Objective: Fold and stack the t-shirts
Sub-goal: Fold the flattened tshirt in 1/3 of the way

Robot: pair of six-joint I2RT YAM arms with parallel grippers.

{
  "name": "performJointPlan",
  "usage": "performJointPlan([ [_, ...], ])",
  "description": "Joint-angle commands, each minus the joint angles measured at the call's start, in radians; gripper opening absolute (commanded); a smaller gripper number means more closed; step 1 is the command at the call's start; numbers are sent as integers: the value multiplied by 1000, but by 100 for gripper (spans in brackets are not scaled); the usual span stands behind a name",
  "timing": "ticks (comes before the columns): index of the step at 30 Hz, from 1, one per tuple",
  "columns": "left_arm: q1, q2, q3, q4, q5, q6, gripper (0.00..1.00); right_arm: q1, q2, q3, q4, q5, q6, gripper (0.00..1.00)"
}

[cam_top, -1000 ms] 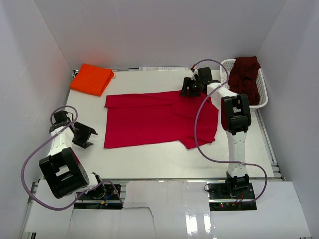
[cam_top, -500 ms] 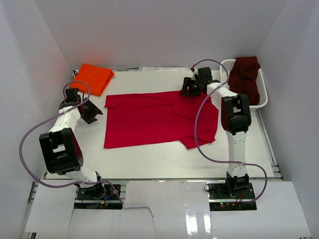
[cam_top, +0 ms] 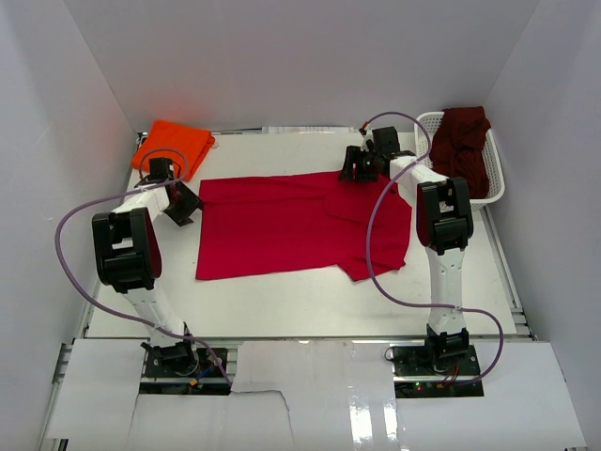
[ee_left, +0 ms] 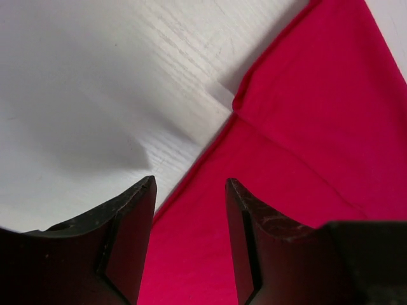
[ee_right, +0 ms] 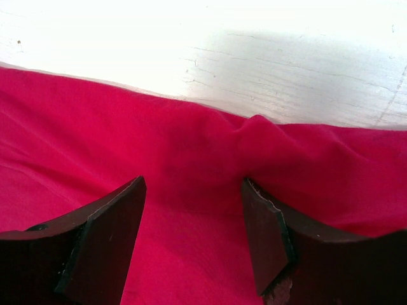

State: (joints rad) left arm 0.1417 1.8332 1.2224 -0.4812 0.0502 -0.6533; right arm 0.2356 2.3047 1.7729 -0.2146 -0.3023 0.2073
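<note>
Presently the left claw (cam_top: 184, 203) and right claw (cam_top: 355, 169) gape at the red t-shirt (cam_top: 291, 225)'s upper-frame edge; gripping it should begin the fold.

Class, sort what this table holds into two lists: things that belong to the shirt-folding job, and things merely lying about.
Belongs to the job:
red t-shirt, spread out mid-table
orange t-shirt, folded, far left corner
maroon t-shirt, bunched up, far right

Merely lying about:
white basket, holding the maroon one
</note>
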Motion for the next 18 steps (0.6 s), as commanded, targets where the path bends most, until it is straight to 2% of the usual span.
performJointPlan([
  [1,-2,34,64,36,-18,-71,58,-9,32,23,-37,8,-12,69],
  [10,-16,118,184,23,-9,-132,59,-9,39,20,-32,8,-20,69],
  [18,-36,153,224,21,-3,-155,59,-9,45,19,-32,9,-28,69],
])
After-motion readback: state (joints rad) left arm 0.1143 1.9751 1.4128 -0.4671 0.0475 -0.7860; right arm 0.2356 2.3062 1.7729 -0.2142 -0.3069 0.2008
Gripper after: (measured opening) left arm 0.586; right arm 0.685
